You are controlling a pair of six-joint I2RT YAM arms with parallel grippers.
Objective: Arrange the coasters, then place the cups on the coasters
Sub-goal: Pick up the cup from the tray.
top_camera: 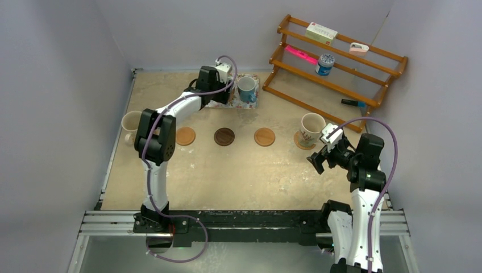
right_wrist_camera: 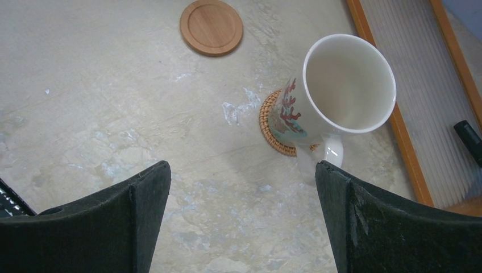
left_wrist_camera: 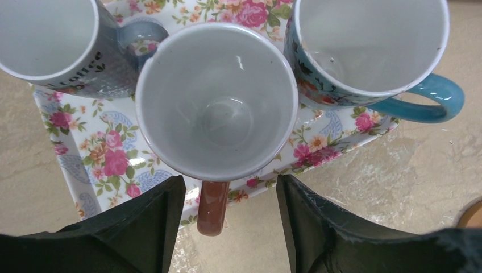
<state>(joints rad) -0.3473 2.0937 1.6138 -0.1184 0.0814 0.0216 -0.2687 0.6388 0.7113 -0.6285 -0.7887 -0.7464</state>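
Note:
My left gripper is over the floral tray and stands open. The brown-red handle of the reddish cup lies between its fingers without touching either. A grey-blue cup and a light blue cup flank the reddish cup on the tray. Three bare coasters lie in a row: tan, dark brown, tan. A cream cup sits on a woven coaster. My right gripper hovers open and empty just short of it. Another cream cup stands far left.
A slanted wooden rack at the back right holds a box, a pink item and a blue-and-white tin. Its lower rail runs close to the right of the cream cup. Walls close in the table at left, back and right.

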